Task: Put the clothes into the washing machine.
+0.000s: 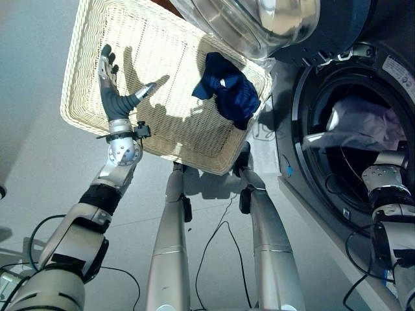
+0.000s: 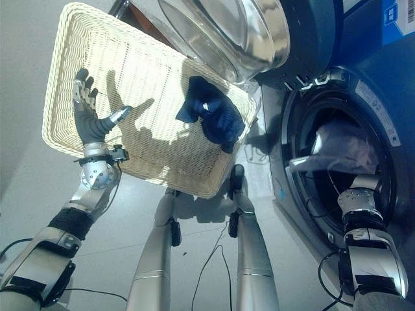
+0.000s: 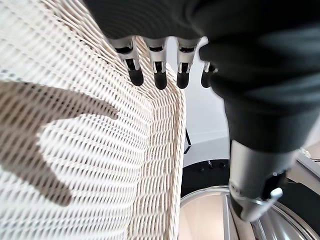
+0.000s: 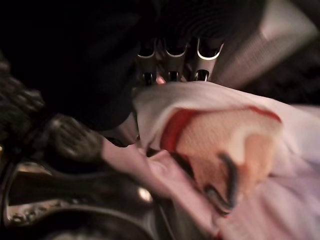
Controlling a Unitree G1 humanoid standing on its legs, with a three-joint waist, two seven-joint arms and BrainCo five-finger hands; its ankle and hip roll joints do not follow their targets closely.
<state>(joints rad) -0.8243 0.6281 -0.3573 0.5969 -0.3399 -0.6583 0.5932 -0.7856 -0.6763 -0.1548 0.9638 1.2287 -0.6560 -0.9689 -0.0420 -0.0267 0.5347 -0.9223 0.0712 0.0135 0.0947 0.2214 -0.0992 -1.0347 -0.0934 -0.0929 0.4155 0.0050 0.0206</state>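
Observation:
A dark blue garment [image 1: 230, 91] lies bunched at the right end of the white wicker basket [image 1: 71, 97]. My left hand [image 1: 115, 103] hovers open above the basket's left part, fingers straight and thumb spread, well apart from the blue garment. Its fingertips [image 3: 160, 75] hang well above the basket's bottom. The washing machine [image 1: 305, 116] stands at the right, its drum holding a pale garment [image 1: 363, 123]. My right arm reaches into the drum. My right hand [image 4: 172, 60] rests against a pale pink garment with red trim [image 4: 220, 135]; its grip is hidden by the cloth.
The machine's round glass door [image 1: 259, 26] hangs open over the basket's far right corner, close above the blue garment. Light grey floor [image 1: 39, 168] spreads left of the basket and in front of it.

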